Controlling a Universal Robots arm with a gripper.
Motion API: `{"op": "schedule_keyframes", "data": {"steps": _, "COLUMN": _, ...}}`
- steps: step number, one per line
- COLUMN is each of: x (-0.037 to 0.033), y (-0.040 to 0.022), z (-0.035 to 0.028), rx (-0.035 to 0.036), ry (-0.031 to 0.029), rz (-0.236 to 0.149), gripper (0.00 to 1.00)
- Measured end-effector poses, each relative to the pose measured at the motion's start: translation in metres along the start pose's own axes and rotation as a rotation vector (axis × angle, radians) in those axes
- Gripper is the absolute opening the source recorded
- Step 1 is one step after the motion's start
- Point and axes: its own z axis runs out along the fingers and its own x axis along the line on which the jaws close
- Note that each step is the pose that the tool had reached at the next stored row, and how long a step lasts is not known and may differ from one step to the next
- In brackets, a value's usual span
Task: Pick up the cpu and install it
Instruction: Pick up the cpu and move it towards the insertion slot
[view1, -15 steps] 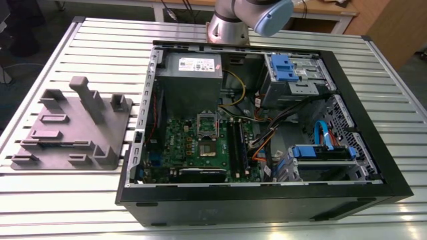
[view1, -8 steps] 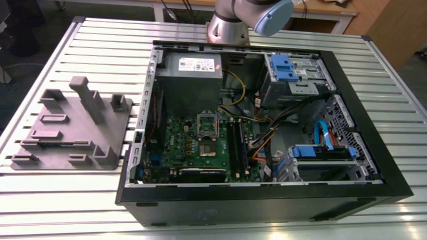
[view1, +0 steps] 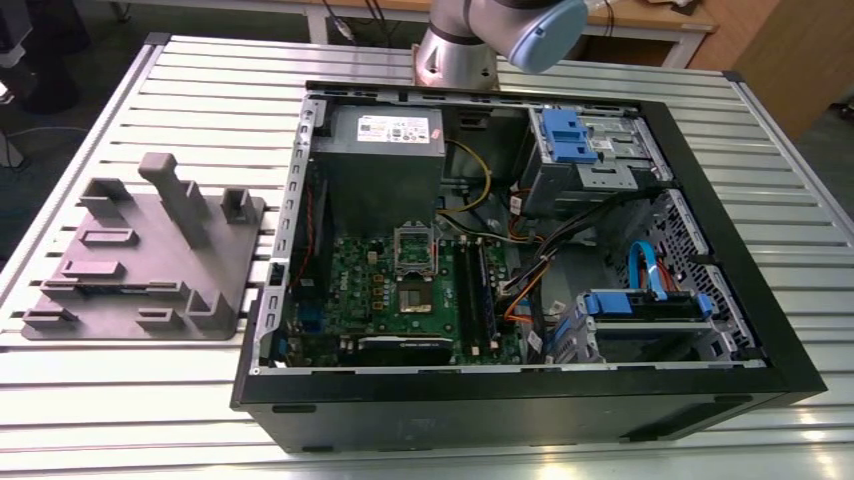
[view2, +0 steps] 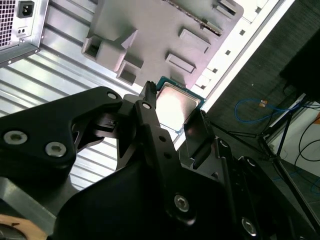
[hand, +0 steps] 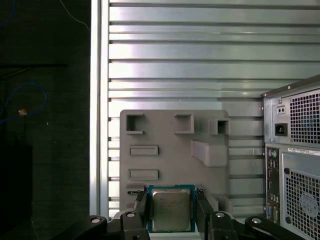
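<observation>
The cpu (hand: 171, 210), a small square chip with a silver-grey top and green edge, sits between my gripper's (hand: 171, 206) two black fingers (hand: 141, 204), which are shut on its opposite sides. In the second wrist view the cpu (view2: 176, 104) is likewise clamped in the gripper (view2: 175, 114), held well above the grey plastic fixture (view2: 160, 30). The metal-framed socket (view1: 414, 250) lies on the green motherboard (view1: 387, 300) inside the open computer case (view1: 534, 390). My arm (view1: 494, 40) shows at the back of the table in the exterior view.
The grey fixture (view1: 147, 260) with upright posts stands on the slatted metal table (view1: 200, 90), on the exterior view's left of the case. Inside the case are a power supply (view1: 384, 130), blue drive brackets (view1: 561, 130) and loose cables (view1: 534, 270). The table edge (hand: 100, 125) borders dark floor.
</observation>
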Motion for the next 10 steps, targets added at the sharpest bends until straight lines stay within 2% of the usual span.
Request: {"op": "schedule_keyframes", "data": {"steps": 10, "x": -0.0217, "y": 0.0005, "z": 0.0007, "rx": 0.0001, "ry": 0.0, "rz": 0.0, "gripper": 0.47}}
